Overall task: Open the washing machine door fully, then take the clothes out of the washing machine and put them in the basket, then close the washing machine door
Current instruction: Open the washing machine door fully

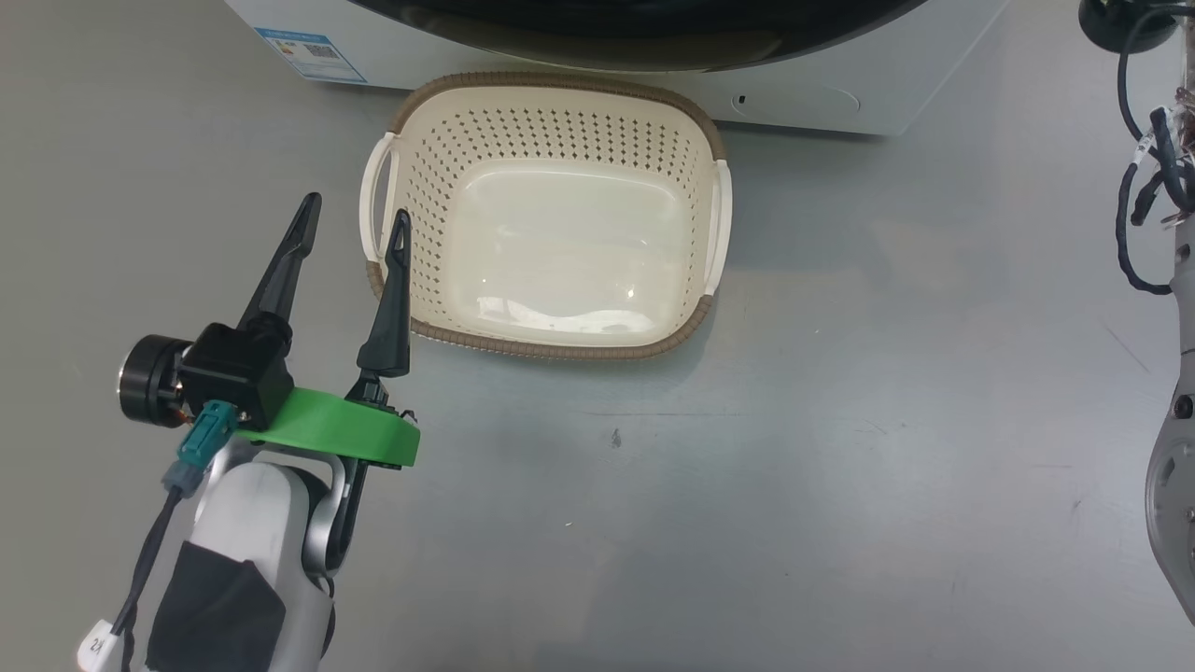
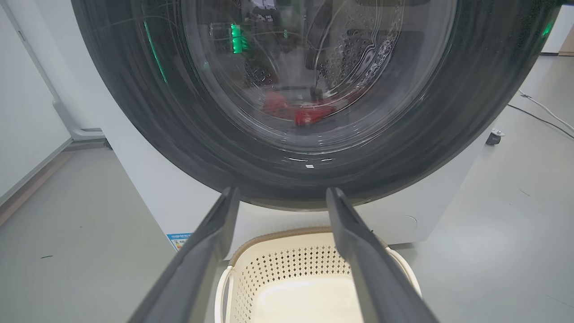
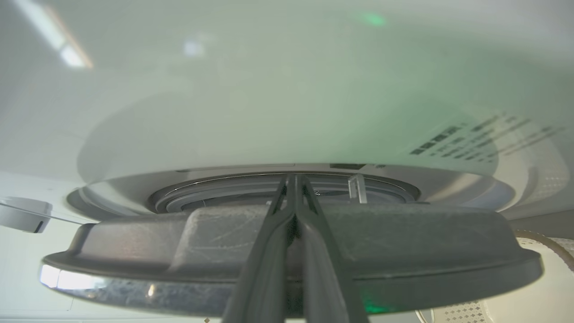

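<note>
Pressed flat together, my right fingers (image 3: 269,251) hold nothing. Their tips reach past the edge of the washing machine door (image 3: 426,255) into the gap between it and the washing machine (image 3: 269,89), placed, I judge, to hook it and swing it wide. It looks only just ajar. Behind its glass the red clothes (image 2: 309,114) lie low in the drum. My left fingers (image 1: 280,271) stand wide and empty beside the basket (image 1: 560,89), set on the floor (image 1: 840,420) right under the door for a short drop.
</note>
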Controlling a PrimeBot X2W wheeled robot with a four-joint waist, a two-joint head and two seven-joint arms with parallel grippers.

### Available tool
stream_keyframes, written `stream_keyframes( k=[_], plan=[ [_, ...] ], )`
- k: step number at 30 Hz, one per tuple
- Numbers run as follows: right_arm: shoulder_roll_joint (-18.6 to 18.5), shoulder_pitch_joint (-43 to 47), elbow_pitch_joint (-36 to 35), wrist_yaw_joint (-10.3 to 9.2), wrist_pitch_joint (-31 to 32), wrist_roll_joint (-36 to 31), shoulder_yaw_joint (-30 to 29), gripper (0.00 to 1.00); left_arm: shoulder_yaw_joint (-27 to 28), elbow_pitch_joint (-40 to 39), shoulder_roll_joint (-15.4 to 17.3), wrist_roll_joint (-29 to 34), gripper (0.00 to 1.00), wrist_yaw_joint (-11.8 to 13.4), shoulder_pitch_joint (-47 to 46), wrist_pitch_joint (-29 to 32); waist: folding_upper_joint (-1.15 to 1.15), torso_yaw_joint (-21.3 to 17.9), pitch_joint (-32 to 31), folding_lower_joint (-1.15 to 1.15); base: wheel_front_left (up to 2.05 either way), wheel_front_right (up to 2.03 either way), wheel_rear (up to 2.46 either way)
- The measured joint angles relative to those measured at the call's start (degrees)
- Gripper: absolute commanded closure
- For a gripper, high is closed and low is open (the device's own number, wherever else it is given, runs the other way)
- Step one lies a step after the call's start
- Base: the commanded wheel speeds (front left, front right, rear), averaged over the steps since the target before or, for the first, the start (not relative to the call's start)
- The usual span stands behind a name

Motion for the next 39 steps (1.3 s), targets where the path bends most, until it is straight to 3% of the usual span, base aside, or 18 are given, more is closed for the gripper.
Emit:
stream_keyframes(
  k=[20, 39],
  plan=[
    [-0.34, 2.66, 3.44, 1.09, 12.15, 6.43, -0.57, 1.0, 0.38, 1.83, -0.15, 0.83, 0.0, 0.05, 0.05, 0.0, 0.0, -1.12, -3.25, 0.0, 0.0, 0.0, 0.0],
    [1.66, 12.36, 4.15, 1.89, 17.24, 7.91, 1.2, 1.0, -0.31, 3.97, -0.16, 0.83, 0.0, 0.07, 3.18, 0.0, 0.0, -1.86, -9.77, -0.01, 0.0, 0.0, 0.0]
  ],
)
